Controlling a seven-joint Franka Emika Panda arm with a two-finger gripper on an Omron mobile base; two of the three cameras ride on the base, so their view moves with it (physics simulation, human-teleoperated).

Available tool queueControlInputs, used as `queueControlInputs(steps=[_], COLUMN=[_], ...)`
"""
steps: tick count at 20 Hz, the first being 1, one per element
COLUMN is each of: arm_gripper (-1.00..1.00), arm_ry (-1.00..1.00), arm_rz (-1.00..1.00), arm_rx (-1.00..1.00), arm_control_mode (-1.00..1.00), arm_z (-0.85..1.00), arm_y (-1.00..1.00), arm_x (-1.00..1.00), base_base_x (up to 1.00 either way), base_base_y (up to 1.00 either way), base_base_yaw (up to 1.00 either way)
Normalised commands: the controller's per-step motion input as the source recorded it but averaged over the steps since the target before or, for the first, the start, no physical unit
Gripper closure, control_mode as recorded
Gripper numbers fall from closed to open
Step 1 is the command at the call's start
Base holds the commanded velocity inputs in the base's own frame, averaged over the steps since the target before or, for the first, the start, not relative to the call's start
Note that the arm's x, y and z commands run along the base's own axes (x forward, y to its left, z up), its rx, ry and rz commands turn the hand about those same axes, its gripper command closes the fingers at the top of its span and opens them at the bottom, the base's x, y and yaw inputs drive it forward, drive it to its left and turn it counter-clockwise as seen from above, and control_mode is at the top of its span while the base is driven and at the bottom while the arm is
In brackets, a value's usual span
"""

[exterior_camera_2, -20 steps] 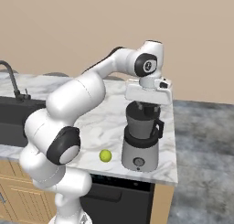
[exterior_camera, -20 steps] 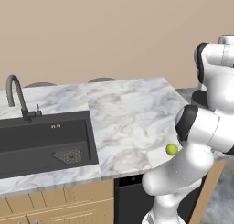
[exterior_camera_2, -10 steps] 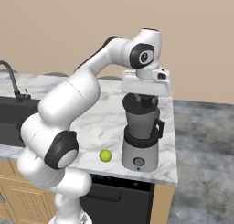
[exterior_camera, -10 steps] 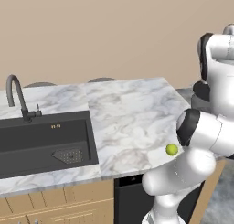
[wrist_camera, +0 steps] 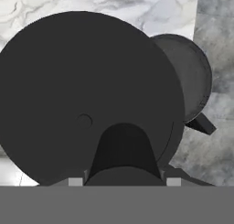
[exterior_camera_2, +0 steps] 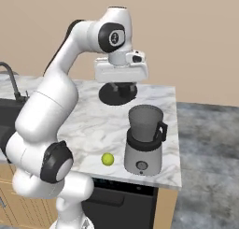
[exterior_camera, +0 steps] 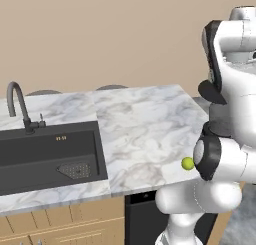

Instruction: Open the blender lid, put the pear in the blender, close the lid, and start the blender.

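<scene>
In the right base view my gripper (exterior_camera_2: pixel 120 86) is shut on the knob of the blender lid (exterior_camera_2: pixel 116 94), a flat black disc. The lid hangs in the air, above and to the left of the blender (exterior_camera_2: pixel 144 140). The blender's dark jar stands open at the top near the counter's front right corner. A small yellow-green pear (exterior_camera_2: pixel 108 159) lies on the marble just left of the blender base; it is also in the left base view (exterior_camera: pixel 187 163). The hand view looks down on the blender lid (wrist_camera: pixel 82 95), with the open jar of the blender (wrist_camera: pixel 192 77) past its right edge.
A dark sink (exterior_camera: pixel 50 154) with a curved faucet (exterior_camera: pixel 17 106) is set in the left part of the marble counter (exterior_camera: pixel 145 124). The counter ends just right of the blender, with grey floor (exterior_camera_2: pixel 210 144) beyond. A wall runs behind.
My gripper closed on the lid's knob, lifted the lid off the jar and carried it up and to the left. The jar now stands open.
</scene>
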Motion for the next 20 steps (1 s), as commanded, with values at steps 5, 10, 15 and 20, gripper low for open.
queueControlInputs(steps=[5, 10, 15, 20], arm_gripper=[1.0, 1.0, 1.0, 1.0], arm_ry=[0.14, 0.21, 0.21, 0.14], arm_rz=[0.15, 0.17, 0.11, 0.07], arm_rx=[-0.06, 0.0, -0.09, -0.12], arm_control_mode=[-1.0, -1.0, -1.0, -1.0], arm_z=[-0.31, -0.69, -0.92, -0.94], arm_y=[1.0, 1.0, 1.0, 0.92], arm_x=[-0.04, 0.01, 0.14, 0.27], base_base_x=[0.0, 0.0, 0.0, 0.0], base_base_y=[0.0, 0.0, 0.0, 0.0], base_base_yaw=[0.0, 0.0, 0.0, 0.0])
